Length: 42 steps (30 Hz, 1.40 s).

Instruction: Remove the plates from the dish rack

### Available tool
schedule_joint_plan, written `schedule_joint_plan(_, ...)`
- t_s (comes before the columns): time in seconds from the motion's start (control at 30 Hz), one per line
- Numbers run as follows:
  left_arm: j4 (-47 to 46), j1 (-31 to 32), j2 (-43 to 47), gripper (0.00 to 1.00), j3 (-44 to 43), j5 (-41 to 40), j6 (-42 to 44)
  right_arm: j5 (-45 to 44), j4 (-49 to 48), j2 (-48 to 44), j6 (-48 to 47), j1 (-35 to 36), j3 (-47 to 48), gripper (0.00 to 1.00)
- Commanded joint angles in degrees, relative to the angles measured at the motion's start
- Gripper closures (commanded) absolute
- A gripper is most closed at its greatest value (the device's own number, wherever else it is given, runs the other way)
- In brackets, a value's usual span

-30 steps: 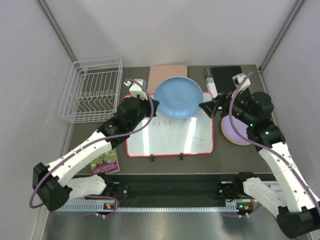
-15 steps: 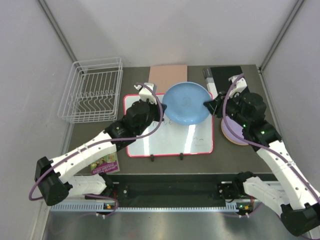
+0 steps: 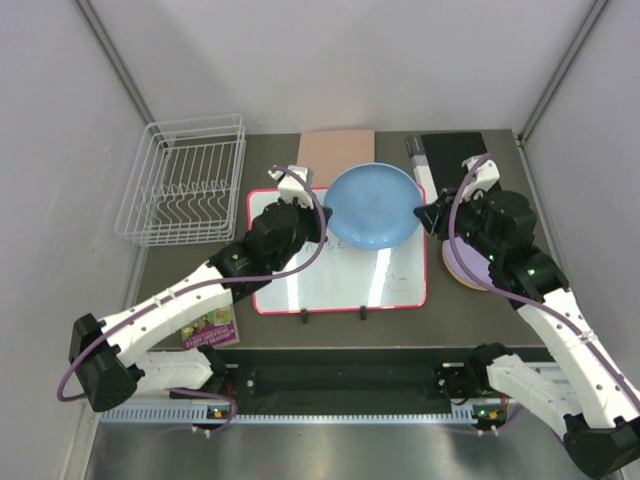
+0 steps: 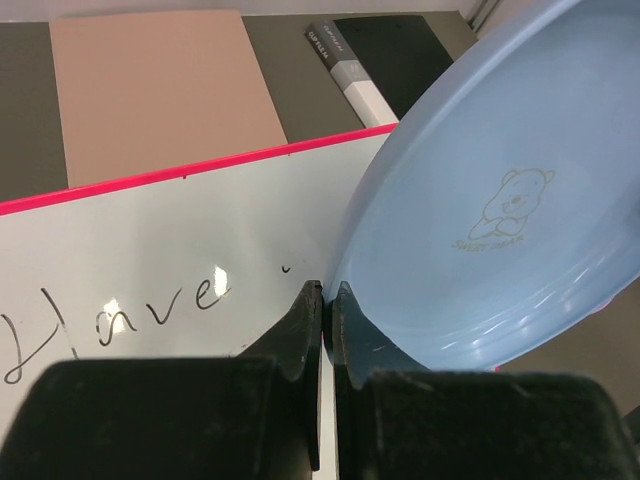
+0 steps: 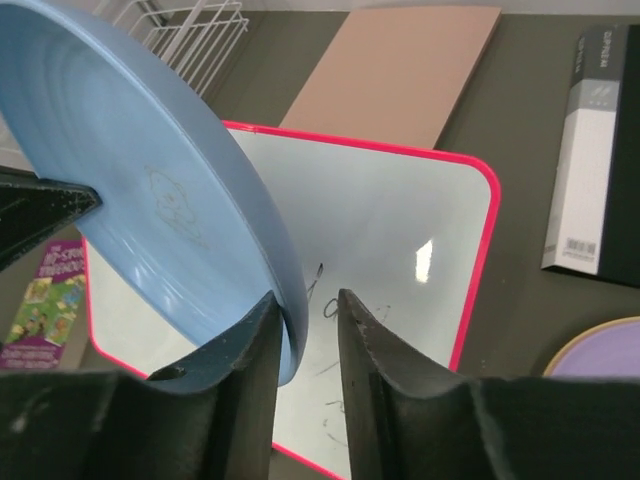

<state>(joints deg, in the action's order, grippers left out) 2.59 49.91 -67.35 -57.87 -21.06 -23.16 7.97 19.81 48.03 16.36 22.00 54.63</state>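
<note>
blue plate [image 3: 372, 205] outside dish rack [image 3: 185, 180] | left hand [image 4: 324, 300] pinches; right hand [image 5: 305, 300] straddles rim

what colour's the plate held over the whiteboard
Light blue, with a faint bear print; the plate shows best in the left wrist view.

Right gripper [image 5: 305, 300]: fingers astride the light blue plate's [image 5: 170, 200] rim, one touching, a thin gap at the other.
Light blue plate: held face up over the red-framed whiteboard [image 5: 400, 230], bear print showing.
Lilac plate [image 5: 600, 355]: flat on the table [image 5: 520, 250], just off the whiteboard's right edge.
Tan board [image 5: 400, 70]: past the whiteboard's far edge.
</note>
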Motion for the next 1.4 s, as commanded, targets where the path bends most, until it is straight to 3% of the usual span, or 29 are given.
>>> schedule_joint_plan(0.0, -4.8, -0.7, 2.0, 1.0, -1.9, -1.0, 0.0, -0.8, -0.9, 0.8, 0.1, 0.0, 2.1, 0.64)
schedule_joint_plan(0.4, -4.9, -0.7, 1.1, 1.0, -2.2, 0.5, -0.7, 1.7, -3.8, 3.0, 0.7, -0.1, 0.7, 0.63)
schedule_joint_plan(0.6, -5.5, -0.7, 0.6, 1.0, -1.9, 1.0, -0.8, 5.3, -6.6, 4.2, 1.2, 0.0, -0.2, 0.68)
schedule_joint_plan(0.7, -5.8, -0.7, 0.4, 1.0, -1.8, 1.9, -1.2, 6.1, -7.5, 4.6, 1.5, -0.1, -0.6, 0.78)
schedule_joint_plan(0.73, -6.0, -0.7, 0.3, 1.0, -1.7, 1.9, -1.2, 6.1, -7.4, 4.7, 1.7, 0.0, -0.5, 0.92)
schedule_joint_plan(0.87, -6.0, -0.7, 0.3, 1.0, -1.5, 1.9, -1.2, 2.3, -6.5, 3.3, 2.2, -0.1, -0.6, 1.0)
schedule_joint_plan(0.97, -5.1, -0.7, 0.4, 0.71, -1.6, 0.8, -0.2, -4.9, -4.3, 0.3, 2.3, -0.6, -0.1, 1.0)
schedule_joint_plan(1.0, -4.8, -0.7, 0.6, 0.53, -1.6, -0.3, 0.1, -6.9, -2.3, -1.6, 2.2, -0.8, 0.2, 1.0)
schedule_joint_plan(1.03, -4.4, -0.7, 0.8, 0.41, -1.5, -1.1, 0.5, -9.3, -1.2, -2.7, 2.1, -1.3, 0.6, 1.0)
schedule_joint_plan(1.13, -4.3, -0.7, 3.4, 0.22, -0.5, -4.9, 2.5, -16.1, 4.3, -7.0, 1.6, -4.9, 2.8, 1.0)
schedule_joint_plan(1.37, -5.5, -0.7, 10.7, 0.11, 3.1, -16.1, 10.9, -22.7, 16.1, -9.5, 0.3, -20.8, 6.5, 1.0)
